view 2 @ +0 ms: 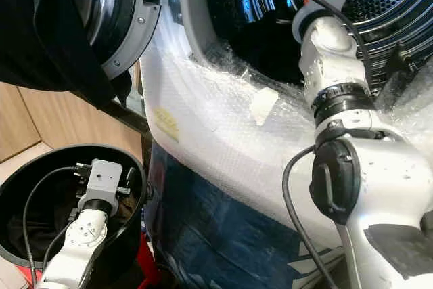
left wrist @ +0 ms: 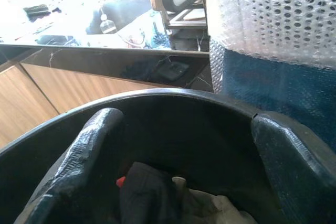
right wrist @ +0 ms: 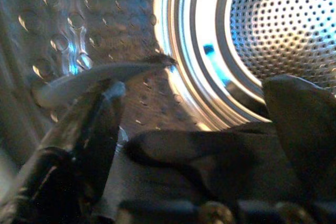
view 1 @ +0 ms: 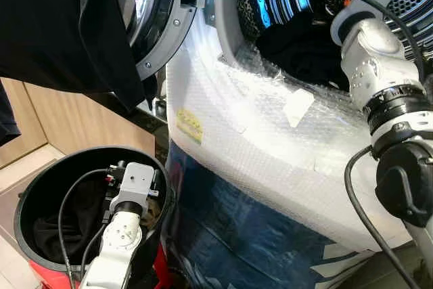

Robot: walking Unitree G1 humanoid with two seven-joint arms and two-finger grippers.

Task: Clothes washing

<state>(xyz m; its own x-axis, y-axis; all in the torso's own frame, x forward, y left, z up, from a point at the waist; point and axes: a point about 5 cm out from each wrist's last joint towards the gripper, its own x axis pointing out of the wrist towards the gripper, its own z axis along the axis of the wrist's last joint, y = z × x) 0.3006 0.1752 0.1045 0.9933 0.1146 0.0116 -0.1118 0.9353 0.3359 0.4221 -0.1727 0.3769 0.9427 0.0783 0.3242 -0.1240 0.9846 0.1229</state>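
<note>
Your right gripper (right wrist: 194,145) is inside the drum (right wrist: 283,30), fingers apart above dark clothes (right wrist: 210,161). Your left gripper (left wrist: 184,150), fingers spread, hangs in the bin (view 1: 40,181) over more laundry (left wrist: 152,192).

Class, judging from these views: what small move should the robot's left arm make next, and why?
Probably lower the left pincer a little and close on the clothes. Its fingers are spread just inside the bin, above the pile, holding nothing, while the right pincer is open inside the drum, over dark laundry.
</note>
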